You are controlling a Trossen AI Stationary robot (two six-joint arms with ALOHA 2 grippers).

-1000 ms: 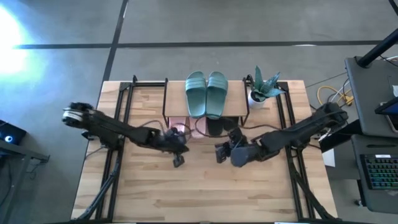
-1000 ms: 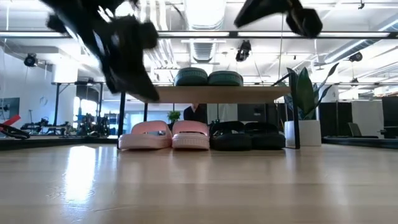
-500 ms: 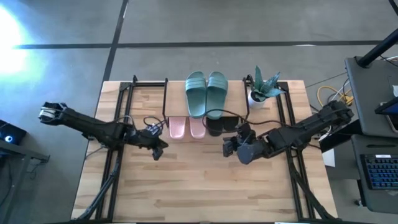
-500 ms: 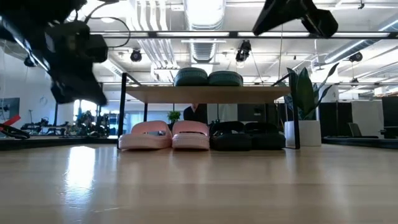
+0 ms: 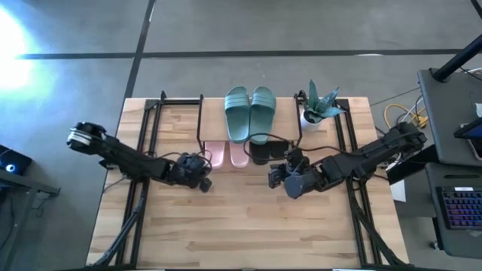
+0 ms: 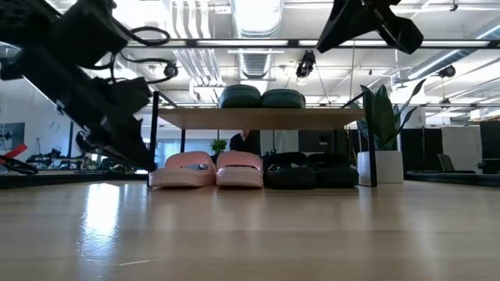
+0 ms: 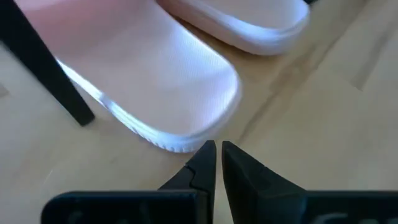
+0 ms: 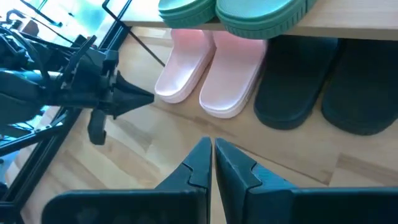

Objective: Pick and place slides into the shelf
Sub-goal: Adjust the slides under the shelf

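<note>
Six slides sit at the shelf (image 5: 290, 124): green pair (image 5: 250, 111) on top, pink pair (image 6: 206, 169) and black pair (image 6: 311, 170) on the worktop (image 5: 248, 226) beneath. Left pincer (image 7: 215, 151) is closed and empty, its tip just off one pink heel (image 7: 155, 87); right pincer (image 8: 212, 151) hovers closed, empty, before the black pair. Any final nudge should be gentle and square, so the pair stays aligned.

Grey concrete floor (image 5: 301, 30) with dark seams, wooden tabletop (image 5: 248, 226), potted plant (image 5: 316, 105), ceiling ducts (image 6: 250, 16), keyboard (image 5: 459, 207)
</note>
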